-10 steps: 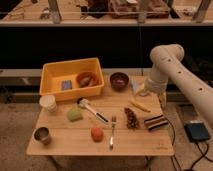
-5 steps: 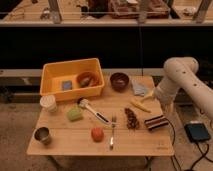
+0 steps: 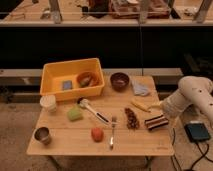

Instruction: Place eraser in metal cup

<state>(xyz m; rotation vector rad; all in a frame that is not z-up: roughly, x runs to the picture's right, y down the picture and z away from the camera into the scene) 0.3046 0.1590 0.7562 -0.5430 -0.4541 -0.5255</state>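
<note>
Yellow bin (image 3: 56, 69): holds a blue block (image 3: 67, 85) and a brown thing (image 3: 86, 79).
Metal cup (image 3: 42, 135): lower left, on the desk (image 3: 75, 145).
Eraser (image 3: 156, 121): lower right, just below the gripper (image 3: 164, 107).
Jaws: spread apart, holding nothing.

The eraser (image 3: 156, 121) is dark brown-black with white and reddish stripes, and the metal cup (image 3: 42, 134) is dull grey. The tub (image 3: 55, 91) is yellow, the bowl (image 3: 119, 81) maroon, the worktop (image 3: 70, 142) pale wood. The white arm's gripper (image 3: 162, 106) hangs at the worktop's right edge, fingers apart.
</note>
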